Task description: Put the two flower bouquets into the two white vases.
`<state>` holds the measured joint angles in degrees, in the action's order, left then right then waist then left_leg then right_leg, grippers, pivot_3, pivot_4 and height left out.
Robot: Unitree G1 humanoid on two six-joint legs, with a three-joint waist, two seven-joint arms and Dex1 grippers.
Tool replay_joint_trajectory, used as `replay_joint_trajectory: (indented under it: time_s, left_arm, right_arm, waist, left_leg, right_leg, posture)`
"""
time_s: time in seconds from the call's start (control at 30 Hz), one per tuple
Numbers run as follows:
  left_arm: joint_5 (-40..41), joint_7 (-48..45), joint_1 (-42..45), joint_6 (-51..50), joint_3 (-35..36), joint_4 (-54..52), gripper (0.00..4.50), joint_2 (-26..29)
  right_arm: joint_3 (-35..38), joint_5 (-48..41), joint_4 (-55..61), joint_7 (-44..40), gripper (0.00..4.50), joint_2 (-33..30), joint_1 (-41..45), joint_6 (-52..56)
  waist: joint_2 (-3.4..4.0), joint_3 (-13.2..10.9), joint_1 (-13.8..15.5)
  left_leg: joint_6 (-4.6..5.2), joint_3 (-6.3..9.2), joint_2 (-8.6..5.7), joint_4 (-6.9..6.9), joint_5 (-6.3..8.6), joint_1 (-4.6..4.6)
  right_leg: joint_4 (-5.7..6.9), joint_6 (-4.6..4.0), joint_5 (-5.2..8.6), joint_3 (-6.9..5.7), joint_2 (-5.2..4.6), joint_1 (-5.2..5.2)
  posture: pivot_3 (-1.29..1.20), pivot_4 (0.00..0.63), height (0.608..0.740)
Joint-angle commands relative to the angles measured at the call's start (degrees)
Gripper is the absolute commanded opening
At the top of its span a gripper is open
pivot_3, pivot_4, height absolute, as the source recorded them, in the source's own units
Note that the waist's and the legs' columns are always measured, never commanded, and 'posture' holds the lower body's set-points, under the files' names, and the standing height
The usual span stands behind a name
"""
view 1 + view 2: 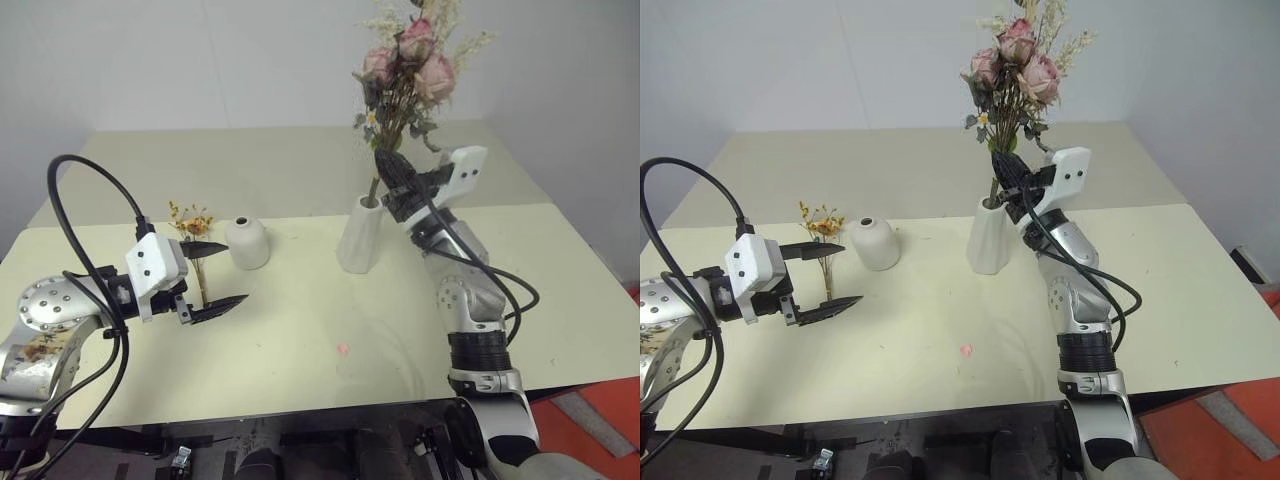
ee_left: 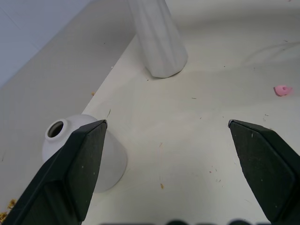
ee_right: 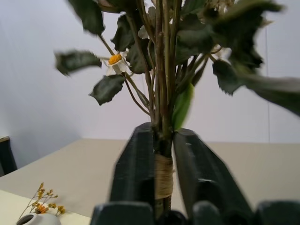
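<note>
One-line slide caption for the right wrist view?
Right gripper fingers flank the bound stems of the rose bouquet; short vase and orange dried flowers beyond.

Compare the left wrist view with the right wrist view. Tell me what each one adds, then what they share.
The left wrist view adds the open left gripper, the foot of the tall vase and a pink scrap on the table. The right wrist view adds the right gripper closed on the rose bunch at its twine wrap, plus the orange dried flowers. Both share the short round vase and the cream table.
</note>
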<state>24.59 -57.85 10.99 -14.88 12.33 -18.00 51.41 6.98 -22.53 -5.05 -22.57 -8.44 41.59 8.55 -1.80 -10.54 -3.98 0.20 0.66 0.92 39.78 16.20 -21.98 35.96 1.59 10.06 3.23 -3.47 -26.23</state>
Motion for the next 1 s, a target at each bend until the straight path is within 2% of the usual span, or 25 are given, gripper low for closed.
replay_joint_trajectory:
  time_s: [0.03,0.13,0.27,0.37,0.43,0.57,0.67,0.77,0.87,1.0]
  left_arm:
    - [0.26,0.78,0.06,0.9,1.61,-1.44,4.5,-0.22]
    - [1.27,1.8,-1.36,-0.08,2.94,-2.49,4.5,-0.88]
    - [2.7,8.14,-4.55,-5.58,5.88,-5.6,4.5,-3.34]
    - [-1.54,17.35,-5.3,-13.31,5.22,-9.32,4.5,-3.76]
    - [0.6,23.78,-2.73,-25.72,5.09,-12.96,4.5,-3.83]
    - [2.14,31.8,2.7,-43.67,3.79,-16.75,4.5,-4.37]
    - [3.93,36.25,8.11,-54.44,4.42,-15.92,4.5,-7.83]
    - [0.87,43.94,15.53,-64.35,5.23,-12.0,4.5,-14.66]
    - [-2.96,50.01,21.65,-71.58,7.15,-8.16,4.5,-20.48]
    - [-6.33,53.32,25.63,-74.31,7.09,-3.05,4.5,-23.25]
  right_arm:
    - [-0.45,0.07,3.38,-1.25,2.09,-0.66,-0.88,-1.42]
    - [-1.35,0.3,5.63,-2.59,3.09,-1.82,-2.99,-0.72]
    - [-2.48,-0.94,10.01,-5.1,4.48,-5.44,-7.29,3.82]
    - [-2.73,-0.33,12.4,-5.14,4.48,-9.14,-8.62,8.61]
    - [-2.47,-0.62,14.28,-7.31,4.48,-14.37,-9.56,13.37]
    - [-1.9,-1.1,17.07,-13.28,4.48,-25.42,-11.05,19.74]
    - [-1.34,-1.79,18.4,-20.35,4.48,-33.28,-12.7,19.96]
    - [-0.9,-5.22,20.5,-29.1,4.48,-40.38,-13.52,21.7]
    - [-0.23,-9.46,22.94,-34.12,4.48,-43.14,-12.84,23.53]
    - [-1.14,-11.74,26.93,-34.77,4.48,-42.84,-11.18,24.94]
  waist:
    - [0.0,0.0,0.04]
    - [0.0,0.0,0.06]
    - [-0.01,0.0,0.18]
    - [-0.02,0.0,0.31]
    - [-0.02,0.01,0.4]
    - [-0.06,0.01,1.3]
    - [-0.08,0.03,1.69]
    - [-0.14,0.04,1.76]
    - [-0.24,0.1,1.39]
    - [-0.26,0.11,1.08]
  left_leg:
    - [0.0,0.0,0.0,0.0,0.0,0.0]
    - [0.0,0.0,0.0,0.0,0.0,-0.01]
    - [0.0,0.01,0.01,0.0,0.0,-0.02]
    - [0.0,0.02,-0.01,0.04,0.0,0.01]
    - [0.0,0.02,-0.03,0.05,0.0,0.06]
    - [0.0,0.05,-0.05,0.06,0.0,0.11]
    - [0.0,0.04,-0.07,0.07,0.0,0.12]
    - [0.01,0.05,-0.08,0.08,0.0,0.15]
    - [0.01,0.05,-0.11,0.13,0.0,0.22]
    - [0.01,0.03,-0.11,0.04,0.0,0.5]
  right_leg:
    - [0.0,0.0,0.0,0.0,0.0,0.0]
    - [0.0,0.0,0.0,0.0,-0.01,0.0]
    - [-0.03,0.0,0.0,0.0,-0.01,0.0]
    - [-0.02,0.0,0.0,0.0,-0.02,0.03]
    - [-0.03,0.0,0.0,0.02,-0.02,0.04]
    - [-0.1,0.02,0.01,0.01,-0.01,0.12]
    - [-0.15,0.03,0.02,0.02,-0.01,0.15]
    - [-0.21,0.04,0.02,0.01,0.01,0.19]
    - [-0.19,0.03,0.02,0.05,0.01,0.24]
    - [-0.16,0.03,0.02,0.19,0.07,0.37]
  posture:
    - [0.0,0.15,0.74]
    - [0.0,0.15,0.74]
    - [0.0,0.15,0.74]
    - [0.0,0.15,0.74]
    - [0.0,0.15,0.74]
    - [0.0,0.15,0.74]
    - [0.0,0.15,0.74]
    - [0.0,0.15,0.74]
    - [0.0,0.15,0.74]
    - [0.0,0.15,0.74]
